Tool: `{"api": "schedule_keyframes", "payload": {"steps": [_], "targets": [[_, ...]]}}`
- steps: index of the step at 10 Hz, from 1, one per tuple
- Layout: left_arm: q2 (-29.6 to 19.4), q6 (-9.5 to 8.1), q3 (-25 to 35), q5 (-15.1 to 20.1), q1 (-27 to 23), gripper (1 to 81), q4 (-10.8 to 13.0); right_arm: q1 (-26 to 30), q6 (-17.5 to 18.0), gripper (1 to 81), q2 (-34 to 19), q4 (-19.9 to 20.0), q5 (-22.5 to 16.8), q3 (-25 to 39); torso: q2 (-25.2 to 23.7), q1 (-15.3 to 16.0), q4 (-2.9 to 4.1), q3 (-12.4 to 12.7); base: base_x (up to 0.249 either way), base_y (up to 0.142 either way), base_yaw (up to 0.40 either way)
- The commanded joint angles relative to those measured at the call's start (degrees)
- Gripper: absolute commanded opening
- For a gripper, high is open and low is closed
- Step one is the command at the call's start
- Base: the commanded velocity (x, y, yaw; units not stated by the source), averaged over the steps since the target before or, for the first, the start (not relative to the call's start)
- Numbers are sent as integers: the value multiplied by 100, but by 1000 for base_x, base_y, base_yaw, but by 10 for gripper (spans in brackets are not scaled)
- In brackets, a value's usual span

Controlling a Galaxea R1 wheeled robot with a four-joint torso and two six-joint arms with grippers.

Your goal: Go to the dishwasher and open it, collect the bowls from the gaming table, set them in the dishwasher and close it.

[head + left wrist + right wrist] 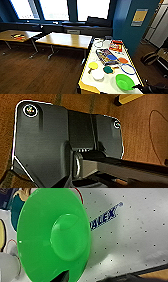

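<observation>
The right hand (136,86) reaches the green bowl's (124,81) rim at the counter's (110,85) near end; whether it grips, I cannot tell. Yellow (93,65), white (97,74), teal (108,69) and orange (122,60) bowls lie beyond

Two wood-topped tables stood on the dark wooden floor (37,72): a far left table (15,35) carrying a small red and yellow object (18,36), and a nearer middle table (65,40) to its right. Bright windows (55,8) ran along the far wall above a dark ledge. A blue wall (130,22) at right bore a yellow notice (140,16). A thin blue ring (128,69) lay near right.
</observation>
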Motion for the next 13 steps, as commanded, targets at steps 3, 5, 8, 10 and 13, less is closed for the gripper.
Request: {"api": "schedule_keyframes", "payload": {"steps": [3,5,8,10,13], "targets": [[-53,8,50,334,-218,811,-16,674,-4,811,-417,190,-330,-219,0,0,0,0,0,0,0],[-35,8,50,334,-236,811,-16,727,-4,811,-347,190,-330,-123,0,0,0,0,0,0,0],[-35,8,6,334,-236,811,-33,815,4,811,-101,181,-322,-219,0,0,0,0,0,0,0],[-26,8,-56,334,-236,811,-34,868,-4,811,74,173,-313,-412,0,0,0,0,0,0,0],[-26,8,-64,334,-236,811,-42,877,-4,811,374,173,-322,-773,0,0,0,0,0,0,0]]}}
